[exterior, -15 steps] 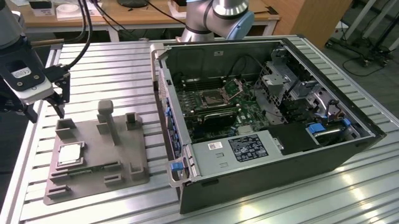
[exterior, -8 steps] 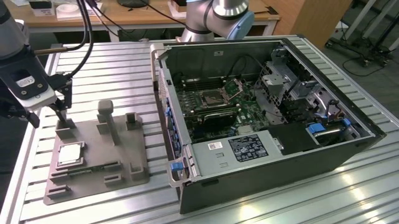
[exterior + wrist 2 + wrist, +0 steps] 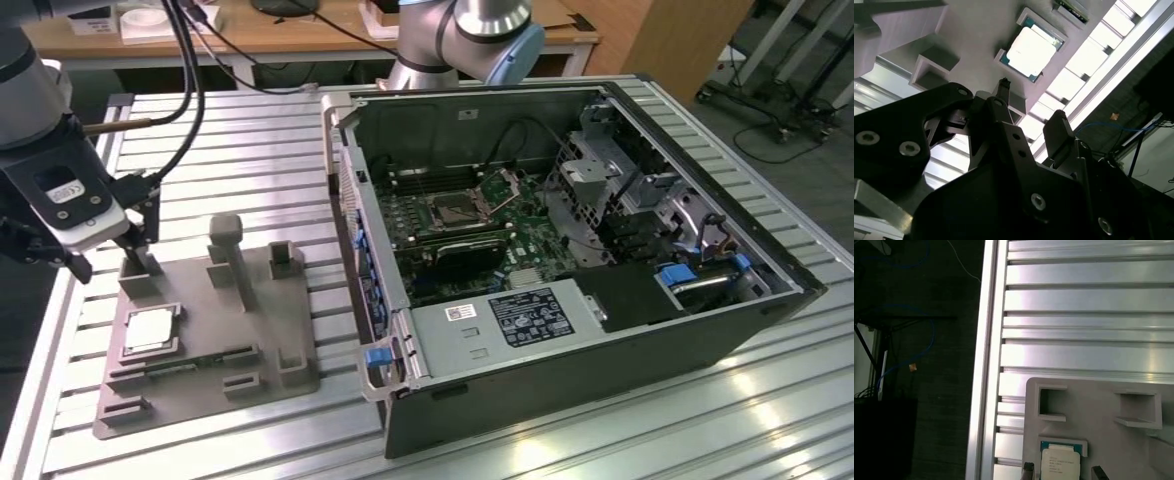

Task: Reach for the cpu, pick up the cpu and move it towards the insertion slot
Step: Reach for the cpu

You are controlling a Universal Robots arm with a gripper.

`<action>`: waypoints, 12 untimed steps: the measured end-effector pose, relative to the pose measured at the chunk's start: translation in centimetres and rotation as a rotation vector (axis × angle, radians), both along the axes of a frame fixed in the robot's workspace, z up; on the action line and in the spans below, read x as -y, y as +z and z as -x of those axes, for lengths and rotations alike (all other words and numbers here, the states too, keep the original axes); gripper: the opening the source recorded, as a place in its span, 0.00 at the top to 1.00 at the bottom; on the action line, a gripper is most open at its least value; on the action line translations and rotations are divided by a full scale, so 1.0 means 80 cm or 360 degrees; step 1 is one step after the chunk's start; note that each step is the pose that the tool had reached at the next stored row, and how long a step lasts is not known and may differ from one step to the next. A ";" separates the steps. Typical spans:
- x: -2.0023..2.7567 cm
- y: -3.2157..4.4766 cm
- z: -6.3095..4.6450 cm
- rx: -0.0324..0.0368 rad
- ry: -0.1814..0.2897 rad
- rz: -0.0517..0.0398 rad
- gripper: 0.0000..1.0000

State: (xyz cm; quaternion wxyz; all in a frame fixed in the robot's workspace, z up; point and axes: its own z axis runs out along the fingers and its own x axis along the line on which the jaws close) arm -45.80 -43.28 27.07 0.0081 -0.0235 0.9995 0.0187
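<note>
You have 1 counter (image 3: pixel 627 430), slatted metal. On it you count 1 grey fixture plate (image 3: pixel 187 395) and 1 open-sided computer case (image 3: pixel 574 380). Cpu (image 3: pixel 150 330): 1, the same single chip in both wrist views, cpu (image 3: pixel 1029 51) and cpu (image 3: pixel 1059 463). Insertion slot (image 3: pixel 454 210): 1. Gripper (image 3: pixel 114 250): 1, with 2 jaws. Robot arm (image 3: pixel 461 25): 1.

At the exterior view's left the wrist (image 3: pixel 30 95) tilts downward, carrying the end effector (image 3: pixel 107 250) low with its tips pointing down. Its two black fingers (image 3: pixel 1059 132) are spread well apart. A grey arm joint (image 3: pixel 467 35) with a blue cap stands at the far side.
</note>
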 end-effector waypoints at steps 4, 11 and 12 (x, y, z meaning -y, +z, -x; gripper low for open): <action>0.0000 -0.0019 0.000 0.0000 0.0000 0.0000 0.45; 0.0000 -0.0021 0.000 0.0000 0.0000 0.0000 0.45; 0.0000 -0.0021 0.000 0.0000 0.0000 0.0000 0.45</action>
